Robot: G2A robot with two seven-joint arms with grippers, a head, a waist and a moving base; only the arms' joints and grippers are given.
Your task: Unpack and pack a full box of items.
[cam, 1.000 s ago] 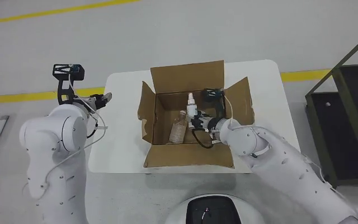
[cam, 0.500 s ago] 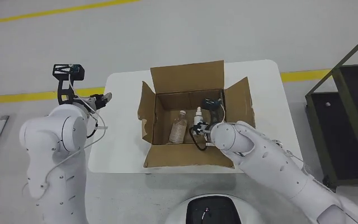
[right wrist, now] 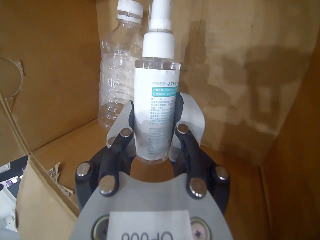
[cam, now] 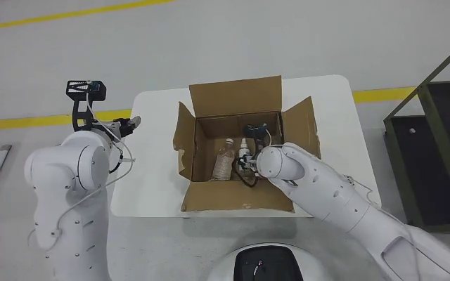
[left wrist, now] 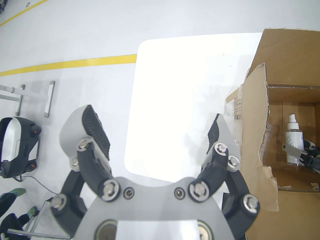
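An open cardboard box (cam: 211, 200) stands on the white table (cam: 151, 175). Inside it my right gripper (right wrist: 155, 111) is shut on a white spray bottle (right wrist: 157, 93), gripping its labelled body low in the box; the same spray bottle (cam: 244, 149) and gripper (cam: 244, 163) show from above, and the spray bottle (left wrist: 293, 136) is seen past the box wall. A clear plastic water bottle (right wrist: 117, 76) lies right beside it on the box floor (cam: 223, 161). My left gripper (left wrist: 157, 131) is open and holds nothing, hanging over the table's left edge (cam: 133, 123).
The box flaps (cam: 235, 95) stand open on all sides, with torn edges at the left flap (left wrist: 262, 136). A dark metal frame (cam: 415, 140) stands to the right of the table. Yellow floor lines (cam: 28, 121) run behind.
My right gripper has carried the spray bottle from the box's upper middle down and slightly left, closer to the water bottle. The left arm has kept still.
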